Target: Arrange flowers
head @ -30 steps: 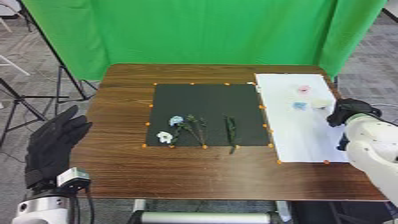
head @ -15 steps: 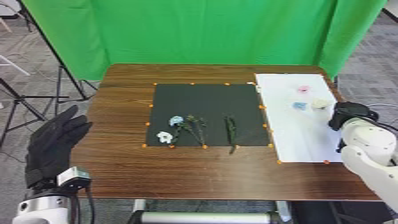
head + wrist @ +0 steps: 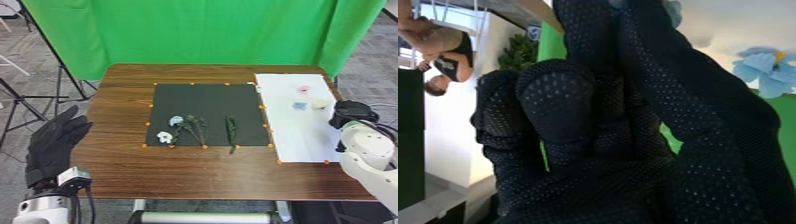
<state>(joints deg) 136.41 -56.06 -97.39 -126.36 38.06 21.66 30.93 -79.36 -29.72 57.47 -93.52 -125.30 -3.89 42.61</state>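
While the cream flower [image 3: 320,104] lies just beside the right hand [image 3: 354,113] at frame right, it is probably best pinched gently, petals uncrushed; whether anything is gripped there cannot be told. At lower left, the left hand [image 3: 53,145] is nearly closed. By the central black mat [image 3: 206,100], a blue flower [image 3: 176,120] and a leafy stem [image 3: 232,132] are borne.

In the right wrist view, the edge cuts off a blue flower [image 3: 760,67]
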